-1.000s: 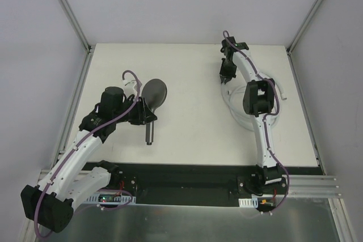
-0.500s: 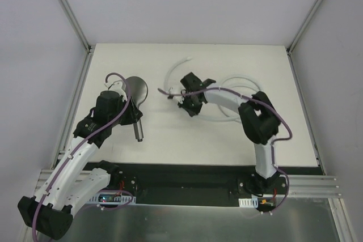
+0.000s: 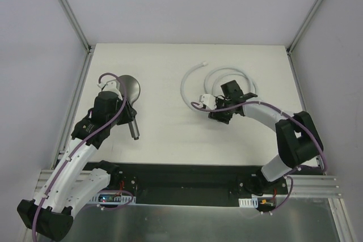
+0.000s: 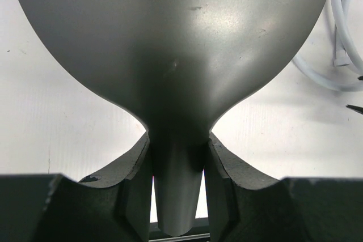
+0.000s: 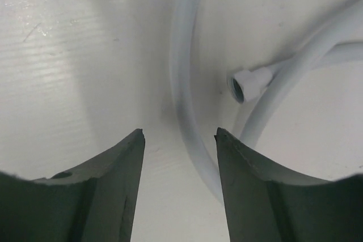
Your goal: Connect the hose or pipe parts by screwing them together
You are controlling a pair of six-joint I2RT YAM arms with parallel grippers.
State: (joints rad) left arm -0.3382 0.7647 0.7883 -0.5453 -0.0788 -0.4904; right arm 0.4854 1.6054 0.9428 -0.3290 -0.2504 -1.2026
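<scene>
Left gripper [image 4: 177, 162] clenched on shower head [image 4: 170, 55] neck. Hose [image 5: 184, 55] coiled well right of shower head; right gripper [image 5: 178, 134] released, empty, above it. Step, likely: picking up hose end. Next: grasp behind fitting [image 5: 244, 83], bring to handle [image 3: 134, 131].

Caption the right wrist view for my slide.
Right fingers spread open over the white hose, whose end fitting lies on the table just ahead.
</scene>
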